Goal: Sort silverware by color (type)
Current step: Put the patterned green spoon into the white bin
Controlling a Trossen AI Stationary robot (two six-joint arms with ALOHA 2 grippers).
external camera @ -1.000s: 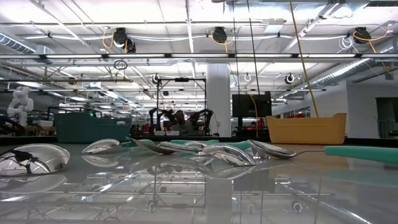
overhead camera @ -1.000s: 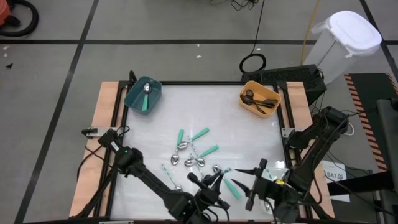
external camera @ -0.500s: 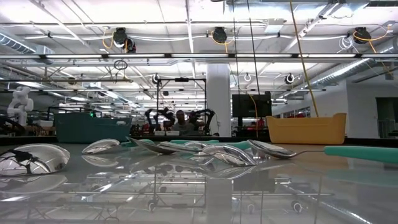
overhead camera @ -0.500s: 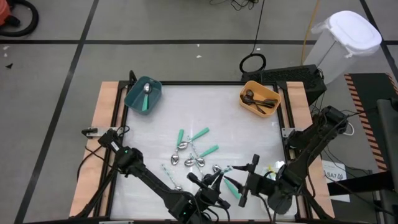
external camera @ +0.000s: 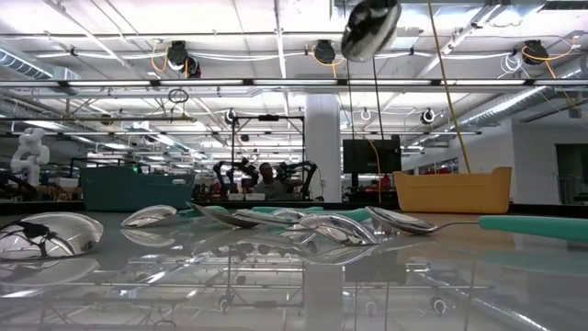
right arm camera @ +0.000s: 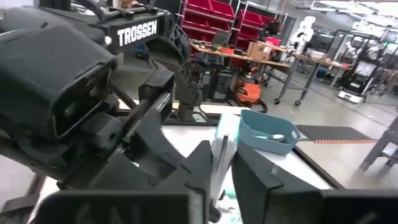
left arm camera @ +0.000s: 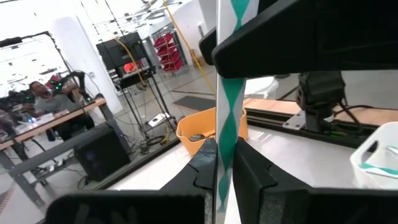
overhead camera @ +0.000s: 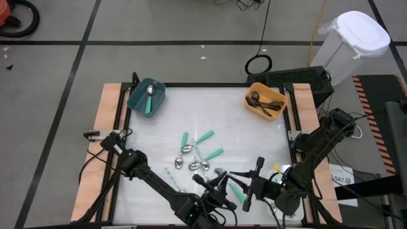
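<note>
Teal bin [overhead camera: 147, 97] at my surface's [overhead camera: 235, 121] far left corner, orange bin [overhead camera: 265, 102] at far right. White lidded trash can [overhead camera: 350, 44] on the floor beyond. Person [external camera: 265, 180] seated in the background.

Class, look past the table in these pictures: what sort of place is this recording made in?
Most likely an industrial robotics lab or workshop: ceiling trusses with cable reels, red storage bins on racks, and a person at a workbench beyond the table.
</note>
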